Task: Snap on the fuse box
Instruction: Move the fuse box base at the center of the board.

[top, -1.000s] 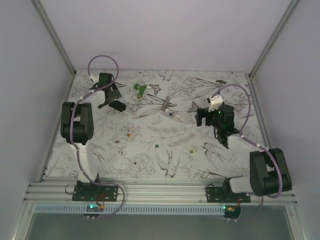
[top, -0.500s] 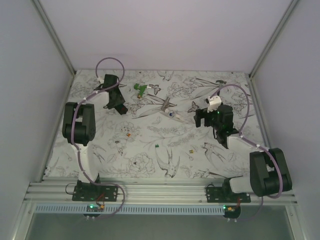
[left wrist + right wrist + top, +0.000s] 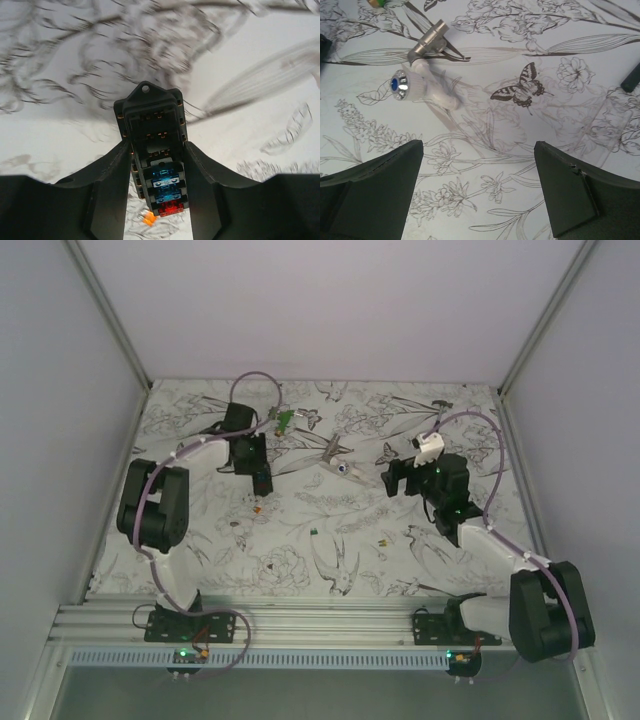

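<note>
The main risk, in my judgement, is that the fuse box (image 3: 152, 117) turns or slips in the grip. The left gripper (image 3: 156, 146) pinches it only by its two long sides, at the end where the blue and red fuses sit. Most of the black body stands out beyond the fingers (image 3: 111, 182), so a push on the far end could lever it loose. A second risk is the small orange fuse (image 3: 148, 218) lying on the table (image 3: 450, 420) just below the box. If the box comes down on it, it would not sit flat, and a snap would probably fail. I cannot tell whether the box touches the table or hangs a little above it. The left arm reaches from its base towards the left-centre of the table, the elbow bent and the wrist turned downwards, with the box near the green clip (image 3: 283, 420) and the grey metal tool (image 3: 330, 448). The right arm is folded over the right-centre. The right gripper (image 3: 477, 147) has its fingers spread wide and holds nothing, and it looks at a white knob (image 3: 402, 85) beside the tool.
</note>
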`<act>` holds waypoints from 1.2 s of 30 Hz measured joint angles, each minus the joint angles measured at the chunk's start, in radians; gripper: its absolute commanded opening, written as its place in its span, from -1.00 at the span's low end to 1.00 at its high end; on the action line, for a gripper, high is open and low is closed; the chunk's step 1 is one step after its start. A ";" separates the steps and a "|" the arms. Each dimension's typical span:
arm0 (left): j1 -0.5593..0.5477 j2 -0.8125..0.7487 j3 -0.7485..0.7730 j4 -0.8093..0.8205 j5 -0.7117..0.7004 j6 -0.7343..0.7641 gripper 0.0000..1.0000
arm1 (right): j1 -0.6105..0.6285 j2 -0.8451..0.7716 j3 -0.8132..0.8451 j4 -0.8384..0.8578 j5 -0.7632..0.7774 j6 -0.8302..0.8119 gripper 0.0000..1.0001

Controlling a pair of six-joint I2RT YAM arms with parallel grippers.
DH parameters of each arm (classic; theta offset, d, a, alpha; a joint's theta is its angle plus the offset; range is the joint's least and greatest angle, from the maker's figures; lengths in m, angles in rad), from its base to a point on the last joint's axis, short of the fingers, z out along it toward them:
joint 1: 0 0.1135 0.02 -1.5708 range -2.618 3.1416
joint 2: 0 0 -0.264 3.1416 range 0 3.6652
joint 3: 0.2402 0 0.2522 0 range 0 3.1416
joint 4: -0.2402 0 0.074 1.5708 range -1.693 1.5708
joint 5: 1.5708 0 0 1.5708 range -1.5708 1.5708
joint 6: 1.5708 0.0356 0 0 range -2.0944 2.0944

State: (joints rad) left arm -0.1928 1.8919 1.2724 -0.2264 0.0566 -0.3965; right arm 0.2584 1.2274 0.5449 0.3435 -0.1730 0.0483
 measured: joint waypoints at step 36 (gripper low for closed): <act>-0.550 0.211 0.269 -0.086 0.264 0.655 0.37 | 0.021 -0.167 -0.118 -0.153 0.146 0.252 0.99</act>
State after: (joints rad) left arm -0.7425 2.1029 1.5414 -0.3126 0.3210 0.2584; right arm 0.2790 1.0603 0.4271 0.1909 -0.0265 0.3004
